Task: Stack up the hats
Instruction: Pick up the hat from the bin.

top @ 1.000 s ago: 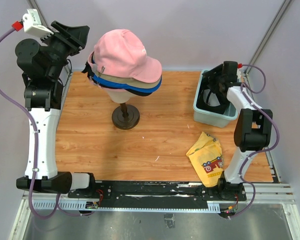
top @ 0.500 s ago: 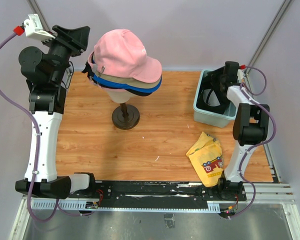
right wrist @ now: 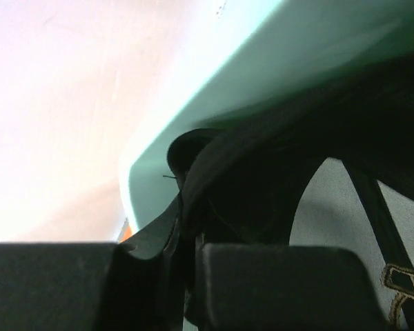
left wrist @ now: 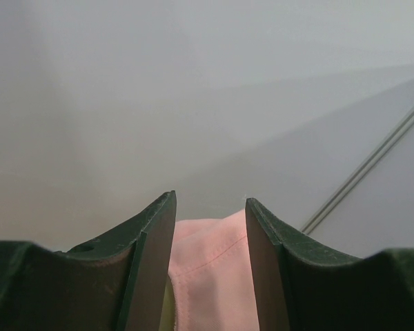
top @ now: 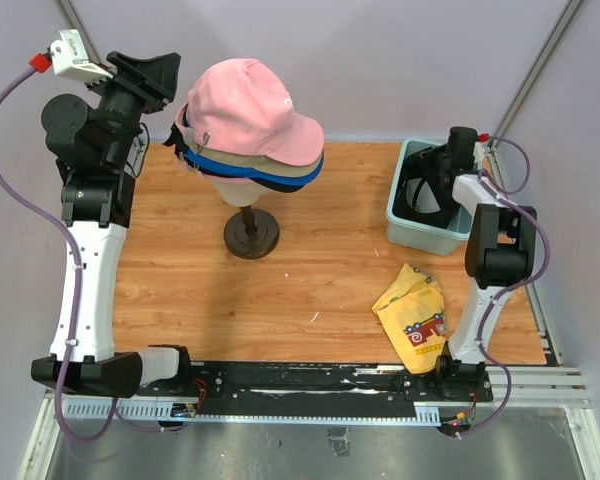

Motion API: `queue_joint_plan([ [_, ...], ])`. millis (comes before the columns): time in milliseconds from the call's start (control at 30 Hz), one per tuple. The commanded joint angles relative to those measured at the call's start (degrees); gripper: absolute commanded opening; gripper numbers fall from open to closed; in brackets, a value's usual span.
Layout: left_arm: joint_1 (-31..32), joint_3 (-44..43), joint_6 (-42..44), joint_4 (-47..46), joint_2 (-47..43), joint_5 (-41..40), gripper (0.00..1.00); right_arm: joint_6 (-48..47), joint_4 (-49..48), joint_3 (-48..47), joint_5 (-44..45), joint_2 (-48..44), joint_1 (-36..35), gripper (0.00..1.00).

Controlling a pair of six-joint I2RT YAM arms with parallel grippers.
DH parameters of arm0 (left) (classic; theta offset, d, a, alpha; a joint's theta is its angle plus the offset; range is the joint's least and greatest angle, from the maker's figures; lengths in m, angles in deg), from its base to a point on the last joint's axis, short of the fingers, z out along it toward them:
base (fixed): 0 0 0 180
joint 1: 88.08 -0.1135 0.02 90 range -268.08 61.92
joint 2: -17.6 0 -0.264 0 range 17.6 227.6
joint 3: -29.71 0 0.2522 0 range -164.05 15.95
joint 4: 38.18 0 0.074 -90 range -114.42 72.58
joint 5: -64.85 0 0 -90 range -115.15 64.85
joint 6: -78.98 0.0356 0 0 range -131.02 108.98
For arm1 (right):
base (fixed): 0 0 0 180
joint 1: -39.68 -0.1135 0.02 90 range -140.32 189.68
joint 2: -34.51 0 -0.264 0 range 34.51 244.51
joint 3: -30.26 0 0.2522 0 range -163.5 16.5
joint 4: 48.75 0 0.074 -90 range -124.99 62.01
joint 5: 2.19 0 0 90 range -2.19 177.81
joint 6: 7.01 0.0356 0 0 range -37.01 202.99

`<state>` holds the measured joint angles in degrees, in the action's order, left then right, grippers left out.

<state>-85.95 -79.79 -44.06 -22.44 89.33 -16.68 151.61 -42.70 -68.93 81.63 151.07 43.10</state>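
A pink hat (top: 250, 110) tops a stack on the mannequin head (top: 242, 190), with a blue hat (top: 225, 170), a tan hat (top: 295, 172) and a black one (top: 185, 140) showing beneath it. My left gripper (top: 165, 68) hangs open to the left of the stack, not touching it. In the left wrist view the pink hat (left wrist: 210, 276) shows beyond the open left gripper (left wrist: 209, 207). Another black hat (top: 420, 195) lies in the teal bin (top: 420, 232). My right gripper (top: 442, 165) reaches into the bin, shut on that black hat (right wrist: 262, 186); its fingers (right wrist: 276, 283) pinch the fabric.
The mannequin head stands on a dark round stand (top: 251, 237) at the table's middle back. A yellow cloth with red print (top: 415, 315) lies near the right arm's base. The bin's teal wall (right wrist: 214, 89) is close around the right gripper.
My right gripper has closed on the black hat in the bin, shifting slightly right. The left arm has shifted slightly, its jaws unchanged.
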Motion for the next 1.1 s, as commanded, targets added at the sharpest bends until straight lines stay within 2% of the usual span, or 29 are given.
queue_joint_plan([
  [0,0.42,0.32,1.07,-2.05,-1.76,-1.33,0.50,-4.43,-3.23,1.10,-1.97,-8.64,1.56,0.01],
  [400,0.51,-2.67,-1.36,-1.36,-2.69,2.26,0.51,-10.93,-1.78,-1.12,-14.73,-24.57,1.85,0.01],
  [667,1.46,-5.92,-3.80,0.59,-1.76,10.21,0.53,-4.19,-10.76,-5.99,-28.08,-30.76,1.85,0.01],
  [767,1.60,-7.06,-4.85,0.68,-1.48,13.48,0.53,1.55,-16.32,-10.12,-34.05,-30.72,1.75,0.01],
  [933,2.27,-9.65,-8.46,-1.45,0.35,19.95,0.55,22.53,-35.22,-17.97,-42.43,-26.87,0.33,0.01],
  [1067,3.77,-12.55,-12.20,-3.87,2.59,25.00,0.56,33.08,-45.48,-26.34,-45.85,-23.75,-3.22,0.01],
])
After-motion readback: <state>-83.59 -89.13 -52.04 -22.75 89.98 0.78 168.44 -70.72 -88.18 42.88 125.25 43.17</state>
